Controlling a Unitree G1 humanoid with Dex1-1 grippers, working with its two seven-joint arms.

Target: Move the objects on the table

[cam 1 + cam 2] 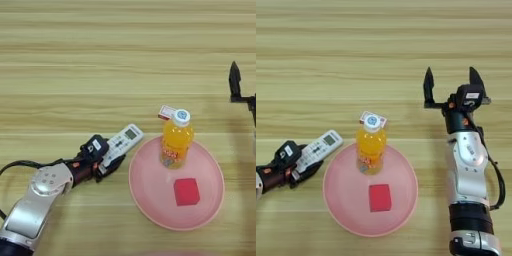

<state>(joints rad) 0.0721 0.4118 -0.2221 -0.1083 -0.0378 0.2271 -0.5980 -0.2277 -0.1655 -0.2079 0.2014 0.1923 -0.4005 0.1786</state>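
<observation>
Light wood-grain table (75, 60); round pink plastic plate (150, 192) centre. Left gripper (107, 162) clamps slim white remote (122, 141) left of plate. Right gripper (452, 87) spread wide, empty, right of plate.

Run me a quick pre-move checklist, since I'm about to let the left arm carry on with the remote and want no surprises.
1. Left gripper closed on the remote control: ok, fingers at its near end.
2. Remote control lifted off the table: cannot tell.
3. Pink plate holds the red cube and the upright orange bottle: ok.
4. White-and-red box apart from the bottle: cannot tell, partly hidden behind it.
5. Right gripper out of the way: ok, open, beyond the plate.
</observation>
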